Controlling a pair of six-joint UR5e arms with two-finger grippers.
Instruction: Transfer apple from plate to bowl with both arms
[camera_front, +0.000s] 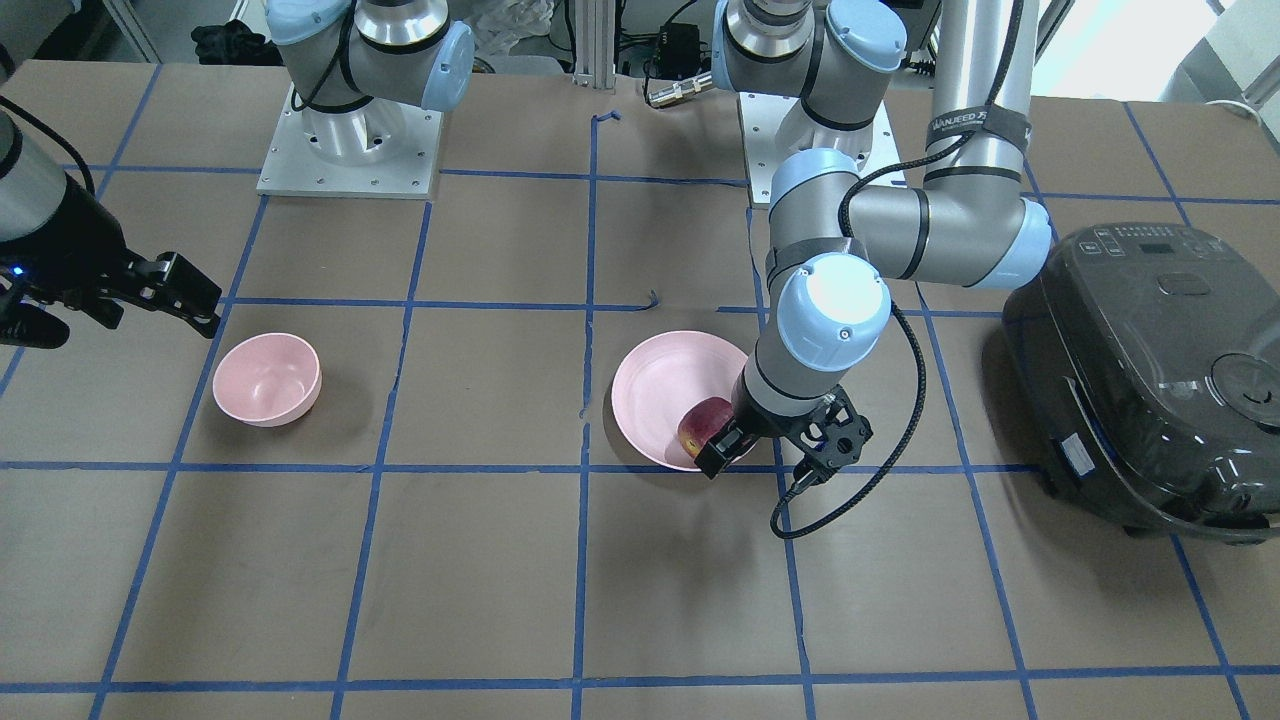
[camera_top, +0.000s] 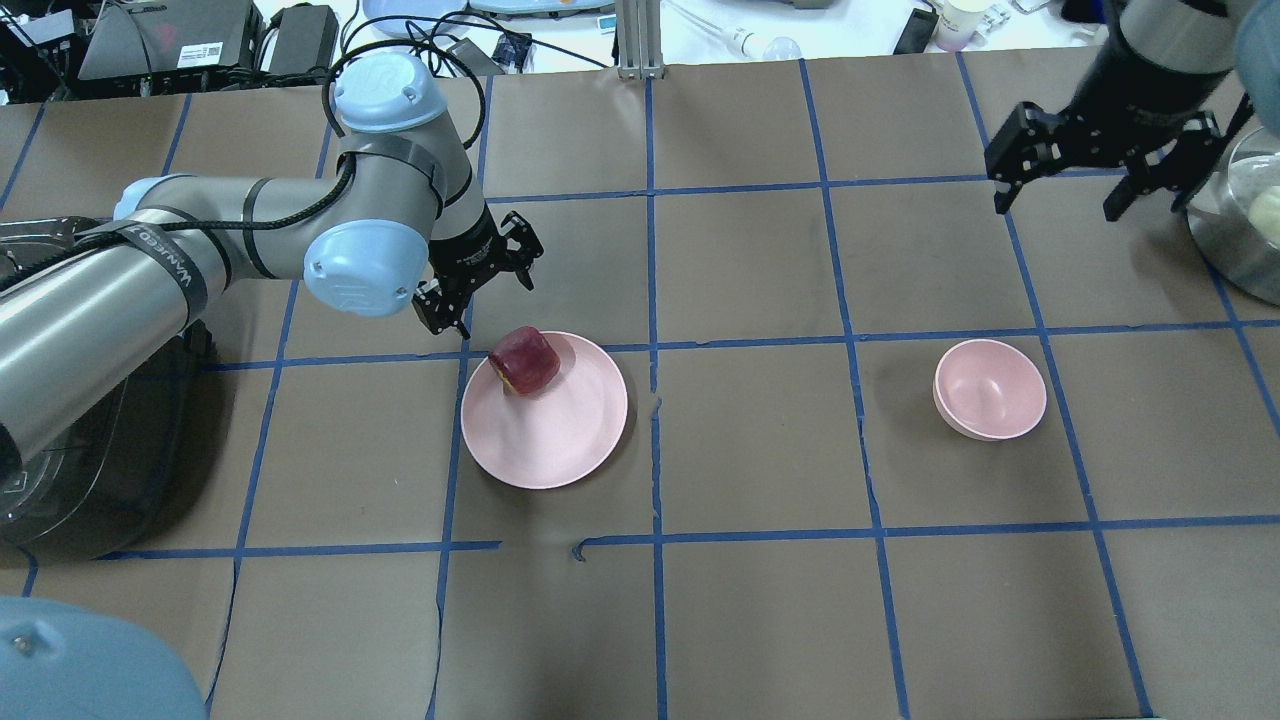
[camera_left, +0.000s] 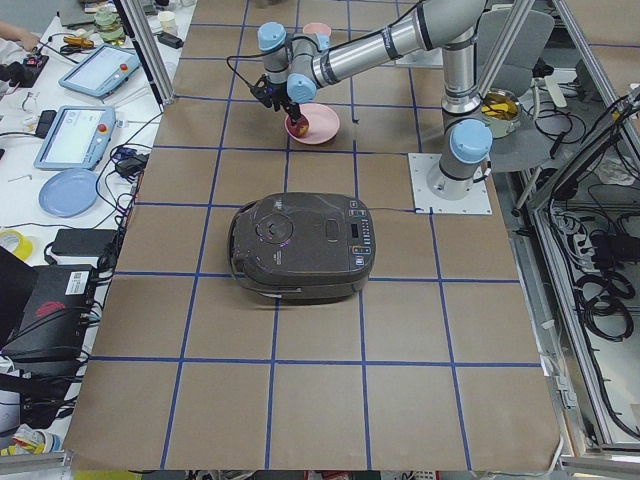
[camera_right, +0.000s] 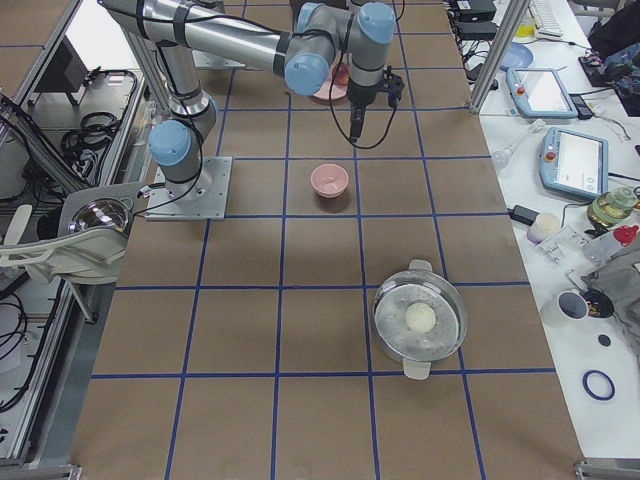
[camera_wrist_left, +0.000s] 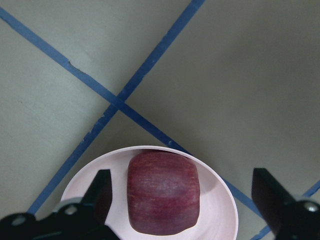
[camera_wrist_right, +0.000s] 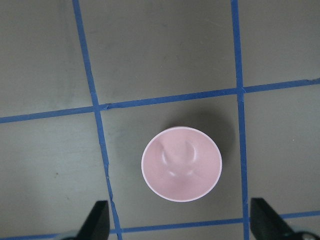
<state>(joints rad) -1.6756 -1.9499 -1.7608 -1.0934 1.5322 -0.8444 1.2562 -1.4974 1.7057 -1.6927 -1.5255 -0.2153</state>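
Note:
The dark red apple (camera_top: 524, 360) lies on the wide pink plate (camera_top: 560, 440), near the rim closest to my left arm. My left gripper (camera_top: 480, 285) is open and empty and hovers just above and beside the apple. In the left wrist view the apple (camera_wrist_left: 162, 192) sits between the spread fingers (camera_wrist_left: 100, 195) on the plate (camera_wrist_left: 220, 200). The small pink bowl (camera_top: 990, 390) stands empty to the right. My right gripper (camera_top: 1058, 200) is open and empty, raised well above the bowl. The bowl (camera_wrist_right: 181, 163) shows centred below it in the right wrist view.
A dark rice cooker (camera_top: 80, 470) sits by the left arm's side of the table. A metal pot (camera_top: 1240, 230) with a pale round thing in it stands at the far right edge. Blue tape lines grid the brown table.

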